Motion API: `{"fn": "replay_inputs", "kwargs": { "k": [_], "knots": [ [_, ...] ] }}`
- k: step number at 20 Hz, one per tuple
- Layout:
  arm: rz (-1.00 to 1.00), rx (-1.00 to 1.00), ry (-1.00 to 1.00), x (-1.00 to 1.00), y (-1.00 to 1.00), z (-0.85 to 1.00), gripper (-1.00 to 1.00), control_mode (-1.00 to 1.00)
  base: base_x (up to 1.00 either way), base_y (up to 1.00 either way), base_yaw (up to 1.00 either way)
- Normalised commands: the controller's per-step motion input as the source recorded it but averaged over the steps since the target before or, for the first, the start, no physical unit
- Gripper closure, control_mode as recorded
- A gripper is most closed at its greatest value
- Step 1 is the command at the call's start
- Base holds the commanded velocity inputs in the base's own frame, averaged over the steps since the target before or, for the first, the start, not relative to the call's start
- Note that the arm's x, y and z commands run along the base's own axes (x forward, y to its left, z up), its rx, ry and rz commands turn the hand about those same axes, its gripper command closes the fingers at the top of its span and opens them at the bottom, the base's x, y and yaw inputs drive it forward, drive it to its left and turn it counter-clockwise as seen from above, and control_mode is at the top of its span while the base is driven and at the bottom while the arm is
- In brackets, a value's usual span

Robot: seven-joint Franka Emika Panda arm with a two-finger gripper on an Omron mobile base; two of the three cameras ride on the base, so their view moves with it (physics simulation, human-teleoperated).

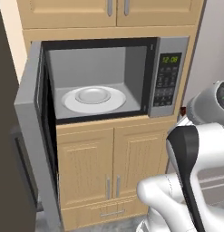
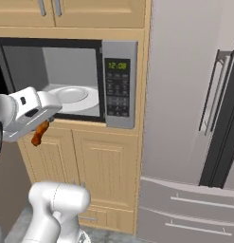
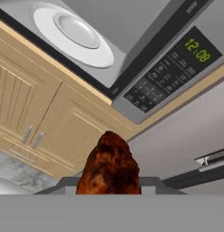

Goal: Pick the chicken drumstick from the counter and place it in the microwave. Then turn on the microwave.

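Holding the drumstick (image 2: 40, 132), the gripper (image 2: 42, 124) sits in front of the microwave (image 2: 119, 50), level with the lower edge of its opening. The jaws are closed on the drumstick; the reddish-brown piece hangs below the white hand in the right base view and rises at the bottom centre of the hand view (image 3: 109, 165), hiding the finger tips there.

The microwave door (image 1: 34, 131) is swung fully open to the left, its grey edge facing the left base camera. The cavity is grey. A white turntable (image 1: 94, 99) lies on the cavity floor, with a small round plate resting on it.

The keypad panel (image 2: 117, 88) stands at the right of the cavity. Its green display reads 12:08, with rows of dark buttons below.

Light wooden cabinets (image 1: 111, 172) with paired vertical handles sit under the microwave, and a drawer front sits below them. More wooden cabinet doors (image 2: 71, 12) close the space above.

A grey fridge (image 2: 184, 118) stands just right of the microwave column, with a long dark handle on its door.

The drumstick is outside the cavity, in front of the cabinet face beneath the opening, apart from the turntable.
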Motion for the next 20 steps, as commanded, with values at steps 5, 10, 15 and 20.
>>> {"fn": "replay_inputs", "kwargs": {
  "k": [5, 10, 15, 20],
  "knots": [
    [0.00, 0.00, 0.00, 0.00, 0.00, 0.00, 1.00, 1.00, 0.01, 0.38, -0.01],
    [0.00, 0.00, 0.00, 0.00, 0.00, 0.00, 1.00, 1.00, 0.05, 0.37, -0.01],
    [0.00, 0.00, 0.00, 0.00, 0.00, 0.00, 1.00, 1.00, 0.30, 0.17, 0.00],
    [0.00, 0.00, 0.00, 0.00, 0.00, 0.00, 1.00, 1.00, 0.37, 0.00, 0.08]
  ]
}}
